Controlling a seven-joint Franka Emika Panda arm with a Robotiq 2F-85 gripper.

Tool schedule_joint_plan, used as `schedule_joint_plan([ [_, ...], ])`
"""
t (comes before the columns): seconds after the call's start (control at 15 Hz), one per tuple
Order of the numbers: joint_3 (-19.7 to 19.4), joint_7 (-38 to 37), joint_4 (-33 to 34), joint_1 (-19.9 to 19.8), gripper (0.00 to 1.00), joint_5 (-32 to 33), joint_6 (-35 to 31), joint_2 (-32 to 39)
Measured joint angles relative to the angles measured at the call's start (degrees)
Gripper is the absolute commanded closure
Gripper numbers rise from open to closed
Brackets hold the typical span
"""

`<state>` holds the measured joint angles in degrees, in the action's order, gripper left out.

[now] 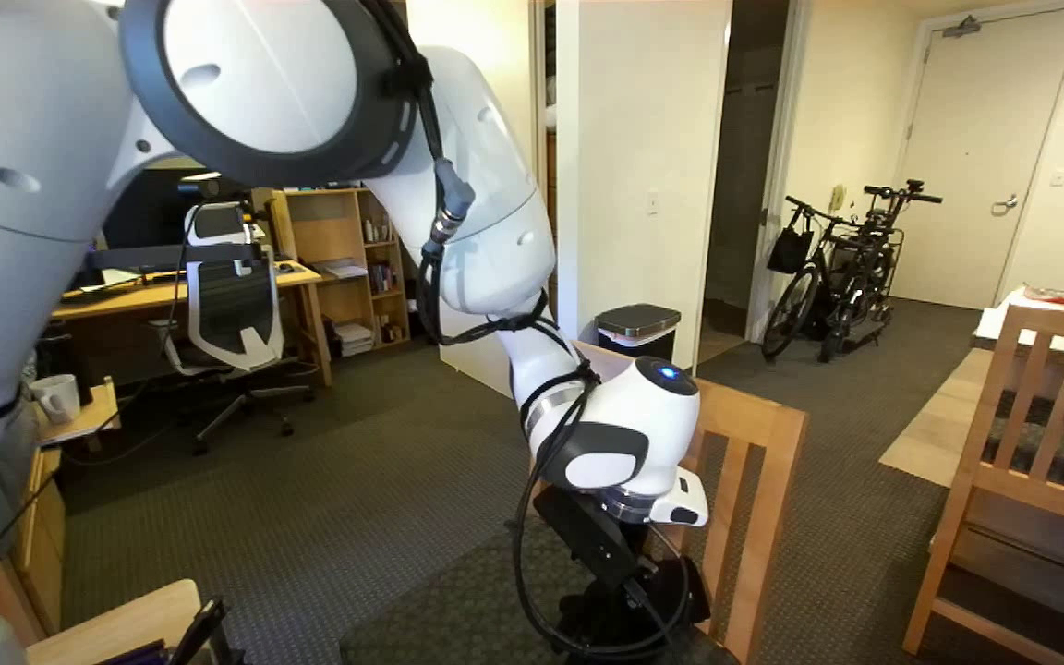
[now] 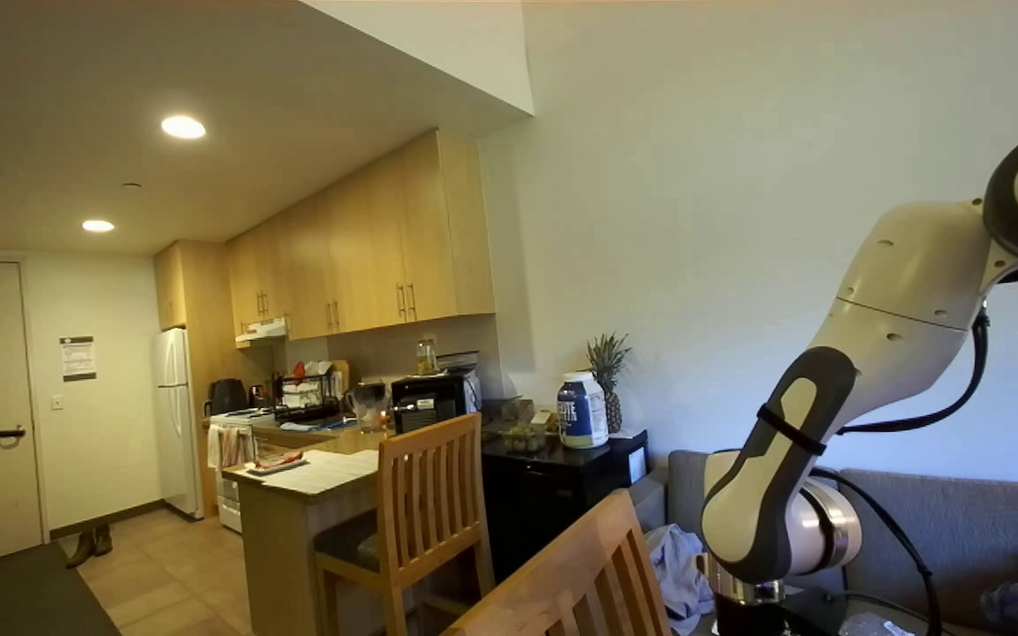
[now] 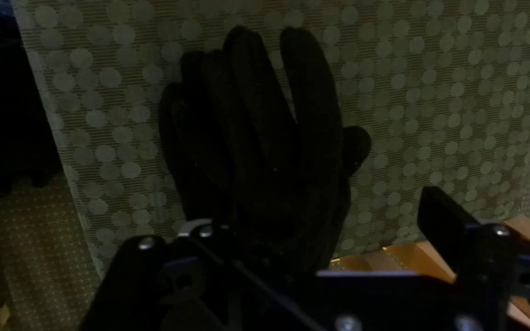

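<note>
My black two-fingered gripper (image 3: 329, 209) has its jaws spread wide, holding nothing. Just beside one jaw, a dark, long-fingered fabric glove (image 3: 269, 138) lies on a greyish, pale-dotted surface (image 3: 430, 115); whether they touch, I cannot tell.

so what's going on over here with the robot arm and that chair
The robot arm is bent down over a wooden chair, with its gripper open at what looks like a dark glove, maybe more than one. The glove lies on a dotted surface that seems to be the chair's seat. One finger stands clear of the glove, so it isn't clamped; the wrist view is too dark to tell whether the other touches it.
</note>
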<state>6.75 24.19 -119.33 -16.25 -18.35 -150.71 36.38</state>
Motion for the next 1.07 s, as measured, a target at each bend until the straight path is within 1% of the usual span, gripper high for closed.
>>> schedule_joint_plan([
  [0.6, -0.59, 0.02, -4.79, 0.08, 0.0, 5.92, 1.0, -4.8],
  [0.93, -0.82, 0.08, -5.59, 0.17, 0.0, 8.88, 3.56, -6.43],
  [1.07, -0.93, 0.09, -5.65, 0.24, 0.0, 9.03, 4.02, -6.71],
])
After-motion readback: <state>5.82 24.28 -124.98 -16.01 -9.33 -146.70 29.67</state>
